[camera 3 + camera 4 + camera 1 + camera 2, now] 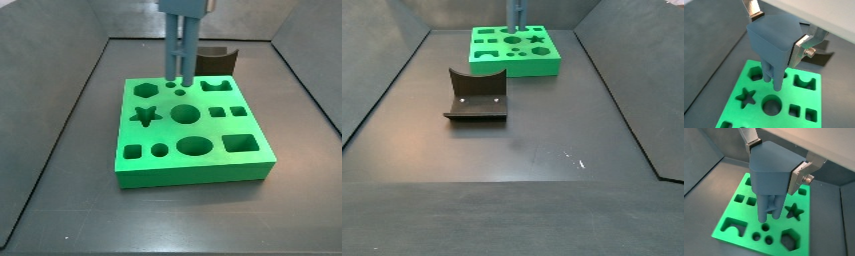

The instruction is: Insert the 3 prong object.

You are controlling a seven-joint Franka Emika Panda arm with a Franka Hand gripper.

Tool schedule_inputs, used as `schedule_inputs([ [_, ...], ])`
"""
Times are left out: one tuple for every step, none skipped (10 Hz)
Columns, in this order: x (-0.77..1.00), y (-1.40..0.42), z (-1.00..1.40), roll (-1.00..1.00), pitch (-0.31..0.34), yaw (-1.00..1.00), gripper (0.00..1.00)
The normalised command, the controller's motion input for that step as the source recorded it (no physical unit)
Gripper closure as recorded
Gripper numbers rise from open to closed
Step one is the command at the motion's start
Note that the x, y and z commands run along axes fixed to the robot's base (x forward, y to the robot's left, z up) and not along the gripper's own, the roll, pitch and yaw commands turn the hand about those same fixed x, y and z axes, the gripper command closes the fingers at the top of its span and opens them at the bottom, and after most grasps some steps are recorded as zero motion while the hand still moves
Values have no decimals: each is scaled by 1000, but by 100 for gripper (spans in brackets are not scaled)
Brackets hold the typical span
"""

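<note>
**Over the green block: 3 prong object held above the holes**

Above the back of the bright green plastic block with shaped cut-outs [191, 128], the gripper [777, 34] hung with its flat silver fingers [801, 45] clamped on the top of the tall blue-grey 3 prong object [773, 178]. In both wrist views the plates pressed flat against opposite sides of the bar's wide upper body, so it was gripped, not loose.

- The bar stood roughly upright, prongs pointing down at the block. In a side view the thin prongs [178, 55] ended just over the small round holes near the block's rear edge; whether the tips had entered them could not be told.
- In a wrist view the prong ends [767, 213] sat over the block's top face, near the star cut-out [794, 211] and the small round holes [765, 228].
- The block's other cut-outs were a hexagon, large circle, squares and an arch slot; all looked unfilled.
- The block lay flat on the dark grey floor [529, 170] of the walled bin.
- The dark L-shaped fixture [476, 96] stood on the floor, well apart from the block in a side view; in the side view facing the block it showed just behind the block's rear edge [214, 62].
</note>
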Motion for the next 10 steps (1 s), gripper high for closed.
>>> schedule_inputs([
  [371,109,-266,-114,0,-826,100],
  [154,40,-291,-29,0,-983,100],
  [140,77,-226,0,0,-974,100],
  [123,423,-289,0,0,-620,100],
  [0,437,-277,0,0,-589,100],
  [-406,411,-217,0,0,-526,100],
  [-326,37,-137,0,0,-897,100],
  [-266,0,-103,4,-6,-946,100],
  [-294,11,-86,0,-14,-906,100],
  [-37,117,0,-93,-29,-717,100],
])
